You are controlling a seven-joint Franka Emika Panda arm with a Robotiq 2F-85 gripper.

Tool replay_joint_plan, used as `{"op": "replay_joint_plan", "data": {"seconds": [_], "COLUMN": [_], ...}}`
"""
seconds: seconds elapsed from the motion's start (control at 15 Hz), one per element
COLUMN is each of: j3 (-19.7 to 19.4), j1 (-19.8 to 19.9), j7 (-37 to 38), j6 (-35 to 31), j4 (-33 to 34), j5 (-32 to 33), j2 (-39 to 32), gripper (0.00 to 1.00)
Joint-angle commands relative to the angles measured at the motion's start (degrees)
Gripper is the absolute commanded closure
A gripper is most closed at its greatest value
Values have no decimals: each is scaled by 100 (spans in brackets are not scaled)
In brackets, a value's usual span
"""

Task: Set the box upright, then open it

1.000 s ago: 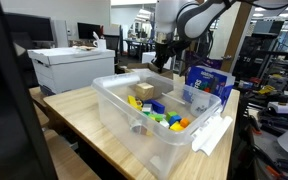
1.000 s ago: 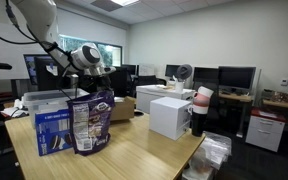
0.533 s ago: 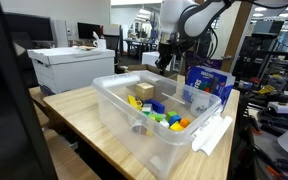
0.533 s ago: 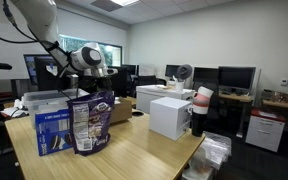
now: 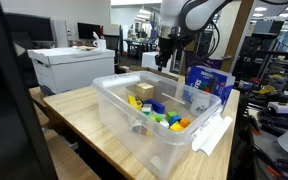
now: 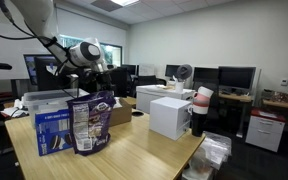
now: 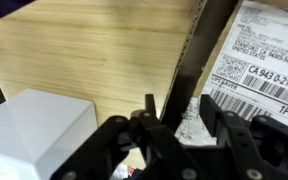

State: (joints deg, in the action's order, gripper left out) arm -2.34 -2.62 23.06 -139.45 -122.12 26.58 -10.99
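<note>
Gripper (image 5: 164, 62) has risen slightly above the table's (image 6: 134, 150) far end.
Its jaws are opening, about half open, astride a dark edge in the wrist view; they do not pinch it. The box (image 6: 124, 108) sits below, behind the printed bag (image 6: 91, 122).

My wrist camera looks down past my gripper (image 7: 177, 106), close over the table (image 7: 84, 50). Both exterior views face my arm (image 5: 189, 12) (image 6: 79, 52), roughly at right angles to each other.

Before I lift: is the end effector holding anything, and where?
No. A flap edge of the box sits inside the end effector, but the jaws are opening.
</note>
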Motion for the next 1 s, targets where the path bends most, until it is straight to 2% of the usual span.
{"op": "replay_joint_plan", "data": {"seconds": [0.0, 0.27, 0.6, 0.93], "j3": [34, 103, 119, 201], "j1": [-41, 24, 87, 174], "j7": [-156, -293, -421, -854], "j6": [62, -44, -143, -298], "j4": [-47, -72, -174, -213], "j5": [-351, -1080, -1932, -3101], "j2": [261, 297, 272, 195], "gripper": [22, 2, 0, 0]}}
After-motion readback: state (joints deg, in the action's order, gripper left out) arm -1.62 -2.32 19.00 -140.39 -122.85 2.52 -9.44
